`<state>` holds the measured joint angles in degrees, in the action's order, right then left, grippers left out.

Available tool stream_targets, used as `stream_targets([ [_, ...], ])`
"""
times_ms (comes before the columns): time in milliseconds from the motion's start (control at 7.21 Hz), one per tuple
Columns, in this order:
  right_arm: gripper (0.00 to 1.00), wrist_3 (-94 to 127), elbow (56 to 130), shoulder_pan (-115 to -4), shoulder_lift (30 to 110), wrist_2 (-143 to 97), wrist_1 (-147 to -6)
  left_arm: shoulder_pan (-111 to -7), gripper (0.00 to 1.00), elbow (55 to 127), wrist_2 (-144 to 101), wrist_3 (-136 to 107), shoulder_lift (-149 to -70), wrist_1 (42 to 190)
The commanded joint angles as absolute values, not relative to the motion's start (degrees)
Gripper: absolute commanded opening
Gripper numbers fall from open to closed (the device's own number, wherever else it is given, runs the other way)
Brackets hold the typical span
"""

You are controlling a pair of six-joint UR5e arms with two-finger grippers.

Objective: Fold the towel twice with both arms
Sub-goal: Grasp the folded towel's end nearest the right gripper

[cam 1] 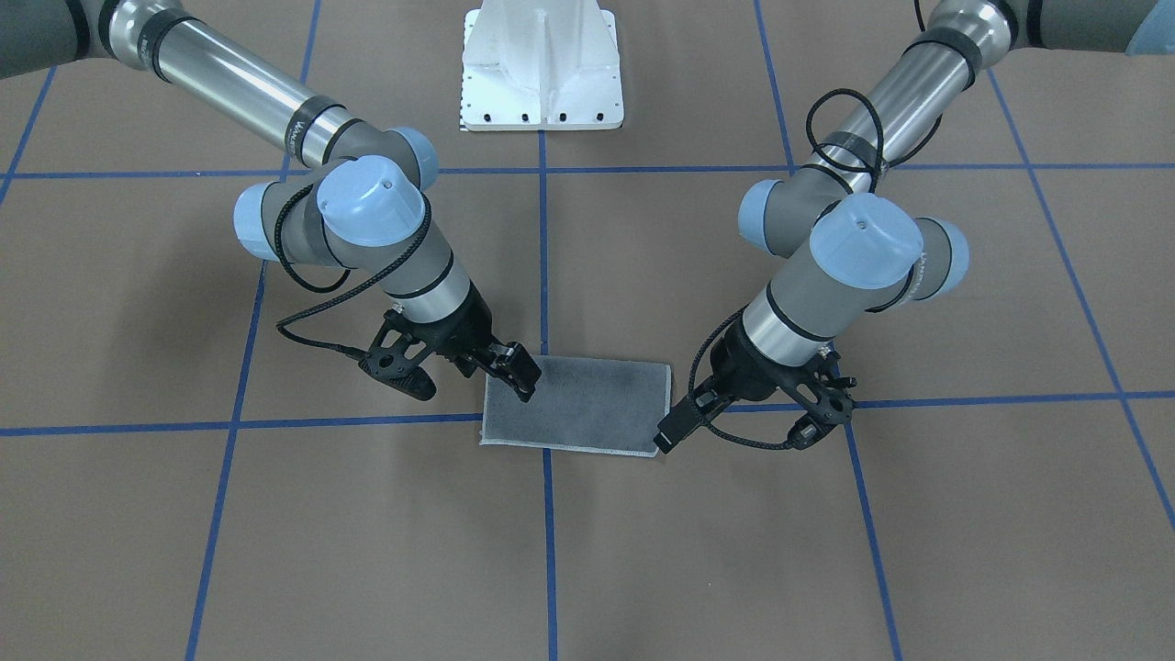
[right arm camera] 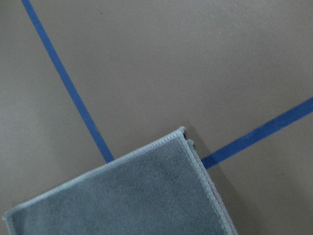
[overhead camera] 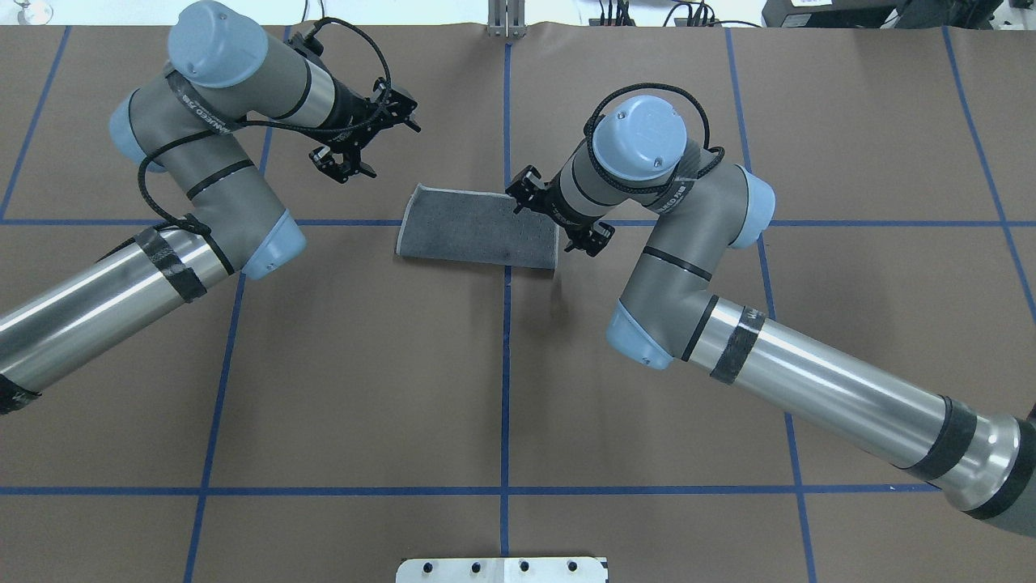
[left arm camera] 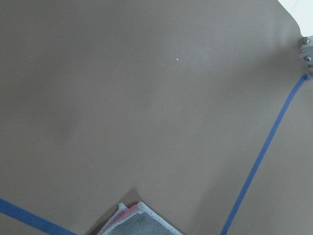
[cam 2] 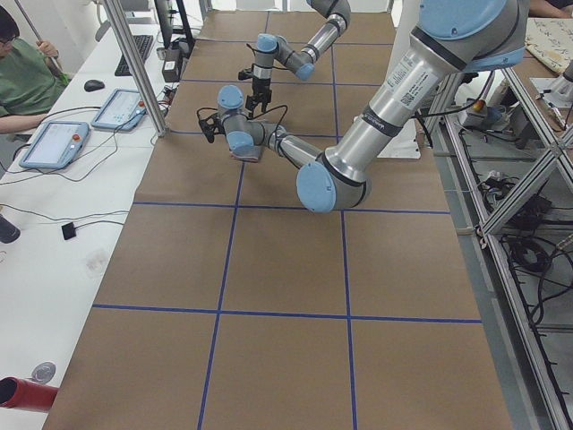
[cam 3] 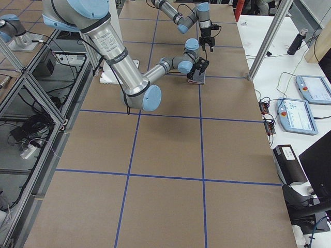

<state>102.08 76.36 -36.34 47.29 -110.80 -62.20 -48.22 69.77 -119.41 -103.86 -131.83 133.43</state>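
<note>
The towel (cam 1: 587, 408) lies flat at the table's middle, folded in half into a rectangle with its grey face up; it also shows in the overhead view (overhead camera: 477, 231). A sliver of pink shows between its layers at a corner in the left wrist view (left arm camera: 129, 212). The right wrist view shows another grey corner with its light hem (right arm camera: 127, 196). My left gripper (cam 1: 667, 436) hovers at the towel's far left corner, open and empty (overhead camera: 405, 113). My right gripper (cam 1: 521, 372) hovers at the towel's right edge, open and empty (overhead camera: 522, 190).
The white pedestal base (cam 1: 542, 69) stands at the robot's side of the table. Blue tape lines (cam 1: 546, 275) cross the brown table cover. A side bench with tablets (cam 2: 54, 143) and a seated operator (cam 2: 22, 72) runs along the far edge.
</note>
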Motion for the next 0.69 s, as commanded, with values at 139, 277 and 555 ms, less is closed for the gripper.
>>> stream_targets([
  [139, 0.96, 101.3, 76.0, -34.5, 48.2, -110.5, -62.5, -48.3, 1.00, 69.6, -119.4, -104.1, -132.2, 133.5],
  [277, 0.90, 101.4, 76.0, -34.5, 48.2, -110.4, -62.6, -48.3, 1.00, 69.8, -119.4, -104.3, -132.1, 133.5],
  [555, 0.58, 102.2, 75.7, -34.6, 48.3, -110.3, -62.6, -48.2, 1.00, 69.9, -119.4, -104.4, -132.1, 133.5],
])
